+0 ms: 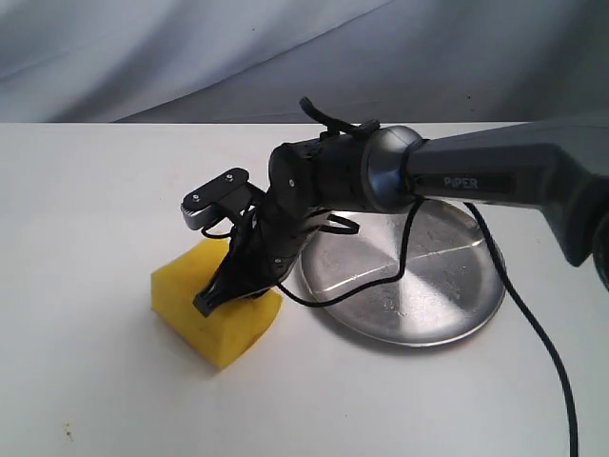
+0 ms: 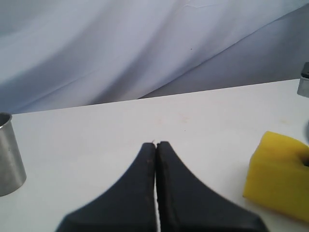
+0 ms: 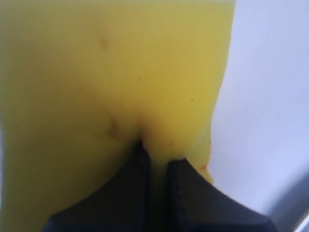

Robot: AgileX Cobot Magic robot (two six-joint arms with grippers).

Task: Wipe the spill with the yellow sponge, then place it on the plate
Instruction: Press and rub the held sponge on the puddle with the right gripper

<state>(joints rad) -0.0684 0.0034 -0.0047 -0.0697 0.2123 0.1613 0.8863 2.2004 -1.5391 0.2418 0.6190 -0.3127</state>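
Note:
The yellow sponge [image 1: 211,307] rests on the white table, left of the plate [image 1: 419,286]. My right gripper [image 1: 224,290] reaches across from the right and is shut on the sponge, its fingers pinching the foam near the plate-side edge. In the right wrist view the sponge [image 3: 106,82] fills most of the frame and my right gripper [image 3: 158,157] is dug into it. My left gripper [image 2: 156,145] is shut on nothing, high over bare table, with the sponge [image 2: 277,174] off to its side. No spill shows in any view; the sponge may cover it.
A shiny metal cup [image 2: 8,154] stands beside the left gripper in the left wrist view. A black cable [image 1: 533,324] trails from the right arm over the plate and down the table. A grey cloth backdrop hangs behind the table's far edge.

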